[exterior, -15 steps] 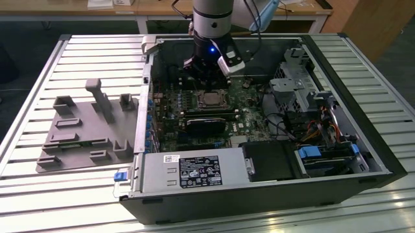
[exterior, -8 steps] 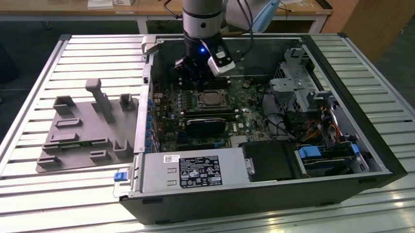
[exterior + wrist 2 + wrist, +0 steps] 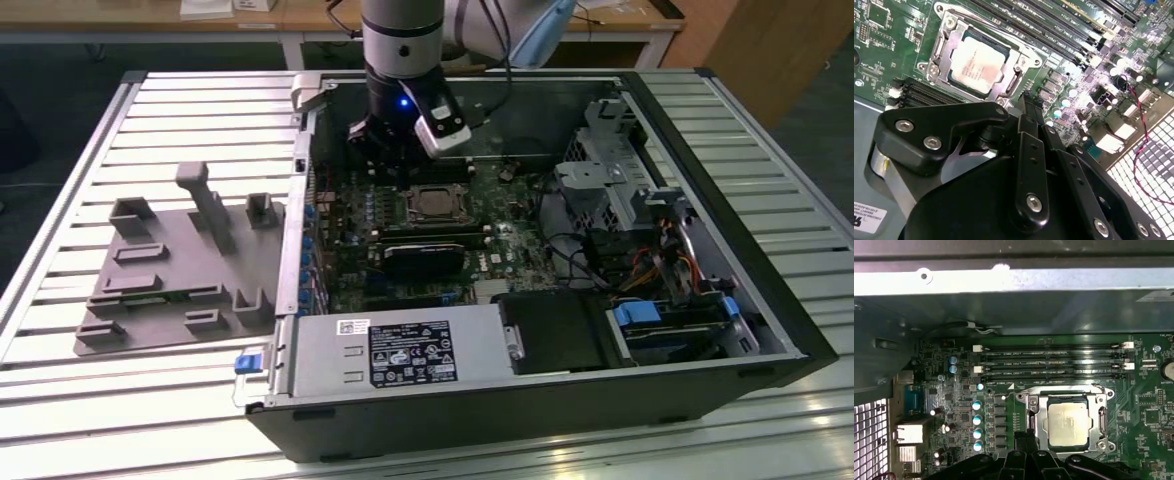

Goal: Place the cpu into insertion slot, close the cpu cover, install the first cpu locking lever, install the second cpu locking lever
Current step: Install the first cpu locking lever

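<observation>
Claw (image 3: 383,160) near cpu (image 3: 431,203) inside open computer case (image 3: 561,415)

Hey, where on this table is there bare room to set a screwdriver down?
Bare table slats lie on the camera side of the gray fixture and at the exterior view's right of the computer case. Inside the case is crowded around the cpu.

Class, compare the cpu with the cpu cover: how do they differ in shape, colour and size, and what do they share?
Shape: the cpu is a solid square; the cpu cover is a frame with a square window. Colour: the cpu's top is silvery-tan; the cpu cover is plain silver. Size: the cpu is smaller, showing through the cpu cover's window. Both lie flat on the green motherboard.
</observation>
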